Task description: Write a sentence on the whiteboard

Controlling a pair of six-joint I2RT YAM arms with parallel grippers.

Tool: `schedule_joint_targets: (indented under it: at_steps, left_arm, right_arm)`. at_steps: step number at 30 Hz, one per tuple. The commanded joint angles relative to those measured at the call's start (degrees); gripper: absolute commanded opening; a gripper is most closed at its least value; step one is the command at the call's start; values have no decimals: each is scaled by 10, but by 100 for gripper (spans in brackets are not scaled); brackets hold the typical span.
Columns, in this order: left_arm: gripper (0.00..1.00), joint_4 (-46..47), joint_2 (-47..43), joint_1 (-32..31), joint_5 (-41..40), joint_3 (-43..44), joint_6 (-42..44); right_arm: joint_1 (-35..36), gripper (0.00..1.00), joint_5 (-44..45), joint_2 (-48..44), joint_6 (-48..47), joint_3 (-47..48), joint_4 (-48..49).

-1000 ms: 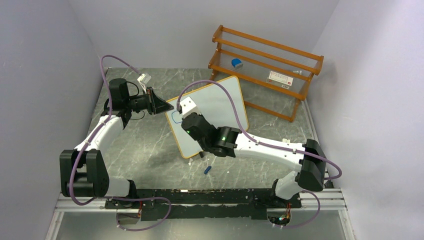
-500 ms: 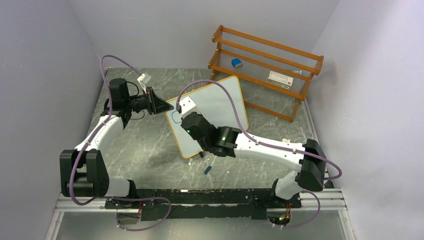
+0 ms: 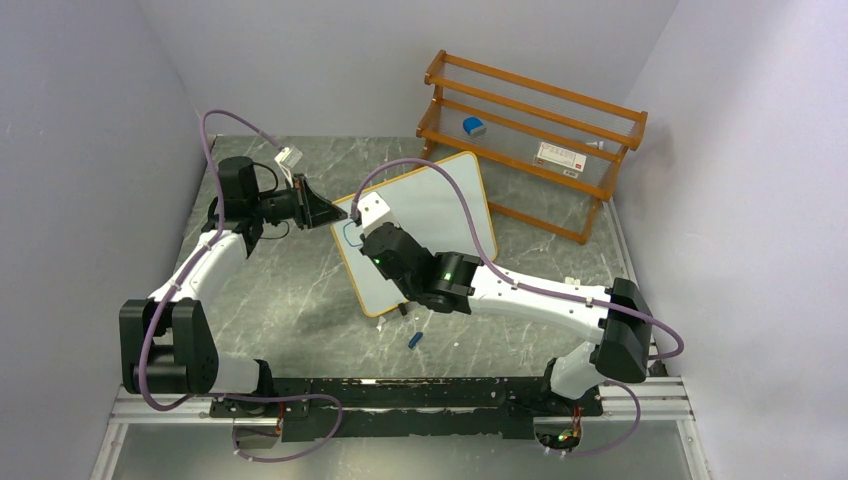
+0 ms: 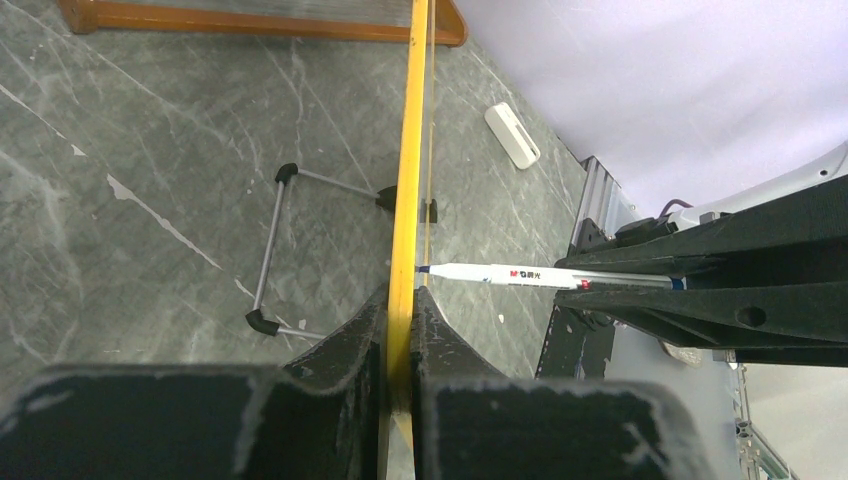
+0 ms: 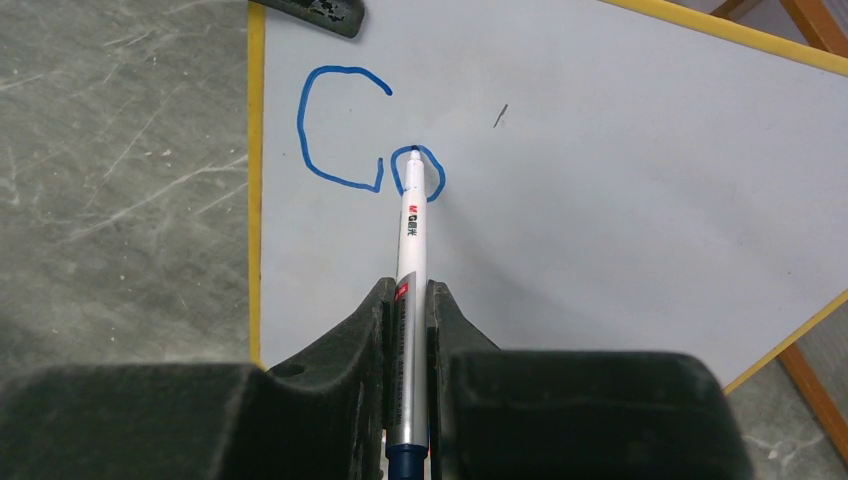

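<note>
– While our left gripper point(image 4: 401, 318) clamps the thin yellow frame of the rectangular white whiteboard point(image 3: 440, 205), where does the pen stand?

– Our right gripper point(image 5: 408, 292) is clenched on the slim white-barrelled blue marker point(image 5: 411, 235). Its tip rests at the top of a small blue "o" just after a large "G".

– So the blue handwritten sentence point(image 5: 345, 181) is only those two letters?

– Yes. They are in the corner of the board nearest the left gripper. We judge the task barely begun.

– How does the board stand?

– It is propped up off the grey marbled desk point(image 3: 300, 300) on a thin wire stand point(image 4: 265, 250) with black feet behind it. The orange wooden rack point(image 3: 530, 150) stands beyond its far end. From our left wrist we see the board edge-on, and the marker meets its face nearly square, tip touching.

– Which way do we go next?

– The bare white lies away from the held edge, to the right of the tip in our right wrist view. The marker's long axis points into the board. So the next letter calls for a sideways slide across the face, not a push along the barrel.

– Which arm does it fall to?

– The right, which has the pen on the writing face. Our left sits nearer the letters, but it is taken up as the brace.

– What could go wrong?

– If we press too hard, the board may rock back on its stand. We think the left grip on the frame is what guards against that.
</note>
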Motion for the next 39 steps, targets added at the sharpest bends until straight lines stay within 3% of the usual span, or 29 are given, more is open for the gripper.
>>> schedule_joint_targets:
  at_steps: [1,18,39]
  left_arm:
    - [5,-30,9,-14,7,8,18]
    - [5,-34,9,-14,3,10,24]
    - [5,-34,9,-14,4,10,23]
  right_arm:
    - [-4,0,-8,2,-1,17,1]
    - [-21,0,24,-37,8,-21,7]
    - [-30,0,-12,-36,5,-31,27]
